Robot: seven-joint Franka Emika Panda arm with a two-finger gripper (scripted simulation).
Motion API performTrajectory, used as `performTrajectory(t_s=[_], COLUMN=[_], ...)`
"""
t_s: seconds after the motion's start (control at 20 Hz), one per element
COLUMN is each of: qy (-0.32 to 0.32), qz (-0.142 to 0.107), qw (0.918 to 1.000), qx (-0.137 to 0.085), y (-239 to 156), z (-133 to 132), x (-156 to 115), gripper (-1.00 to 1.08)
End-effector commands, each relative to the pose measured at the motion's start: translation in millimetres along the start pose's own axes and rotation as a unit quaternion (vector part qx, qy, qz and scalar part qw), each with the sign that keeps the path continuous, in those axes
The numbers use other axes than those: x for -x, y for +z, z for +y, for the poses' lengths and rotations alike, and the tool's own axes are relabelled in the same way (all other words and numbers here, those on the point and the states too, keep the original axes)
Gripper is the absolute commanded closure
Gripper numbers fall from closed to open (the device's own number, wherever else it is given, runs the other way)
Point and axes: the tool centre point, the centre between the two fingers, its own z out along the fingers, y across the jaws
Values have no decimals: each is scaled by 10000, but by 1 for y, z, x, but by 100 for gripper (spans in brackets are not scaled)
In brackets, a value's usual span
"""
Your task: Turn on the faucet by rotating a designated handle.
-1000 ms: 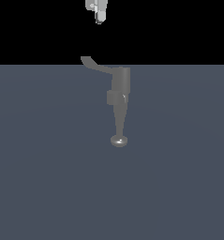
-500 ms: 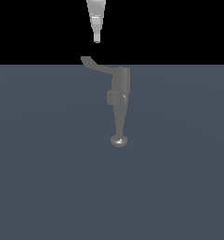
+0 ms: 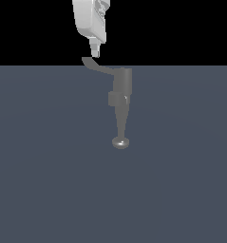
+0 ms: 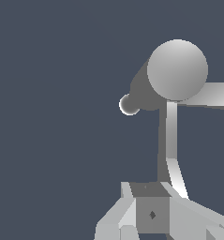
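Note:
The gray faucet [image 3: 122,85] stands on the dark floor, its tapering spout ending in a round knob [image 3: 120,142]. The thin curved handle [image 3: 97,66] juts from the body's top toward the exterior view's left, with an upturned tip. My white gripper [image 3: 95,51] hangs just above that tip, fingers together and holding nothing. In the wrist view the faucet's rounded top [image 4: 177,69], the spout knob [image 4: 129,104] and the handle [image 4: 171,136] show, and the handle's tip runs under my gripper [image 4: 152,206].
A flat dark blue-gray floor [image 3: 48,180] surrounds the faucet. A black background lies behind it.
My gripper has come down from the top of the exterior view to just above the handle's tip. The faucet and handle have not moved.

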Motion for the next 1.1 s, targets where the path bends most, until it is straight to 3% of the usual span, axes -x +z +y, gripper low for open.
performTrajectory(t_s=[0.0, 0.75, 1.05], qy=[207, 573, 573], qz=[20, 60, 60], qw=[9998, 9983, 9983], qx=[-13, -32, -32], y=[7, 20, 20], z=[-5, -14, 3], x=[3, 9, 10], gripper=[108, 108, 108])
